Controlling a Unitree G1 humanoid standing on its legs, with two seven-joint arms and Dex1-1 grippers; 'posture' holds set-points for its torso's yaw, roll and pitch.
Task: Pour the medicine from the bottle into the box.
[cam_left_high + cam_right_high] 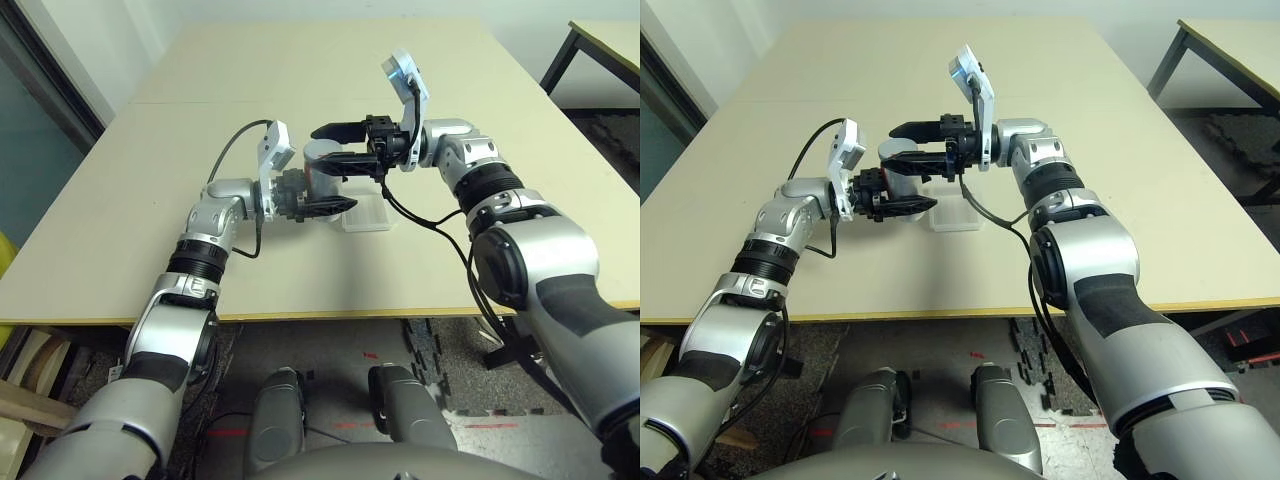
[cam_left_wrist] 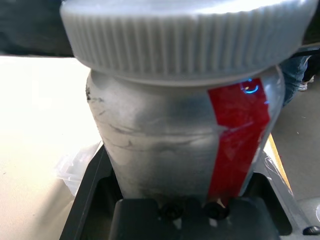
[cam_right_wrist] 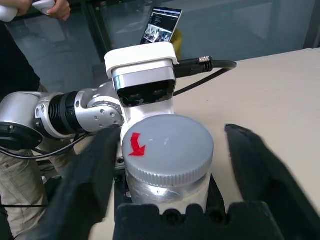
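Above the beige table [image 1: 120,220], the left gripper [image 1: 322,207] clamps the upright silver bottle [image 1: 322,172] just left of the clear box [image 1: 366,213]. The right gripper [image 1: 345,146] straddles its grey cap [image 3: 167,145], fingers [image 3: 87,180] spread, one side apart from it.

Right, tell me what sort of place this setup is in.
Most likely an indoor lab or test room. A plain beige table stands on a floor of dark foam mats, a second black-legged table stands beside it, and a person holding a controller stands by glass partitions.
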